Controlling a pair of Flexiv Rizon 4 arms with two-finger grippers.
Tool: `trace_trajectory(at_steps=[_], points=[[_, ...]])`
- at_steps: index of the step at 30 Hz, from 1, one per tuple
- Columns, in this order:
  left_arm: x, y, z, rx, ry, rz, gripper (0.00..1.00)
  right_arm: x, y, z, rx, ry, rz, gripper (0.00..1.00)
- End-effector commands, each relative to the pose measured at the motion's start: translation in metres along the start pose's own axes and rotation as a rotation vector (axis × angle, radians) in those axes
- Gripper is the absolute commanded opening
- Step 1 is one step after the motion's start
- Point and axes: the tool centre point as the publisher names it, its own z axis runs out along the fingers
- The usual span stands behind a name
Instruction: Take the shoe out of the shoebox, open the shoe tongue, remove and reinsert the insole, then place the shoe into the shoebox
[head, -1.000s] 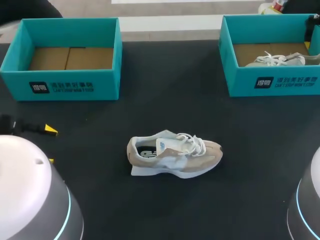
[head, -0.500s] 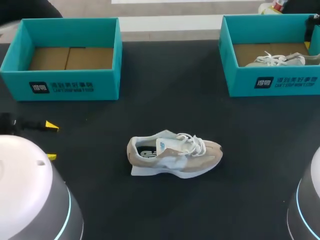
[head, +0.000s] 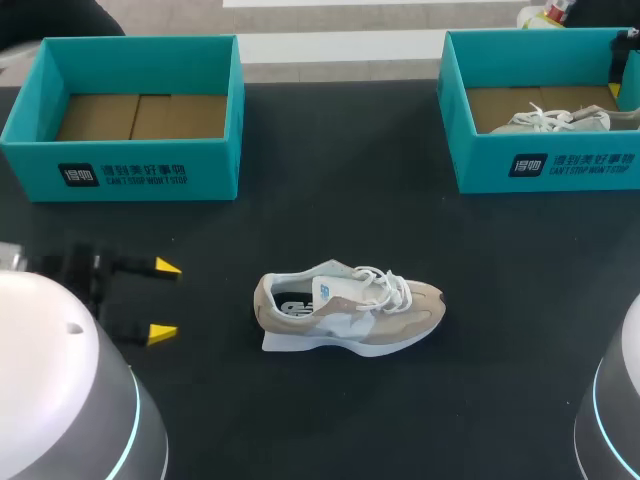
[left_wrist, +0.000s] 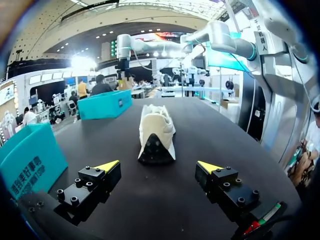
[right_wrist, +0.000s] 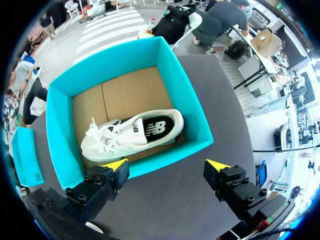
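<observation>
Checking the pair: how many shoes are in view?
2: the tan shoe on the table's middle, the white shoe inside the right shoebox. The left shoebox looks empty.

The sneaker (head: 348, 315) lies on its sole in the middle of the table (head: 330, 180). The left gripper (head: 165, 300) hangs to the sneaker's left, at its heel end and apart from it. The left shoebox (head: 130, 170) stands behind the sneaker and to its left, the right shoebox (head: 545, 165) behind and to its right. A second sneaker (head: 555, 120) lies in the right shoebox, and the right gripper (right_wrist: 166, 164) hangs over that shoebox.
</observation>
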Motion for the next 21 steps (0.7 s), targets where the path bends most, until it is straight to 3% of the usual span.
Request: trace_trajectory(at_steps=[1,6,21], points=[[-0.001,0.004,0.022,-0.005,-0.003,0.001,1.0,0.0,0.0,0.0,-0.001,0.001,0.0,1.0],[0.001,0.005,0.041,0.003,-0.025,-0.007,1.0,0.0,0.0,0.0,-0.001,0.001,0.0,1.0],[0.001,0.005,0.041,0.003,-0.025,-0.007,1.0,0.0,0.0,0.0,-0.001,0.001,0.0,1.0]])
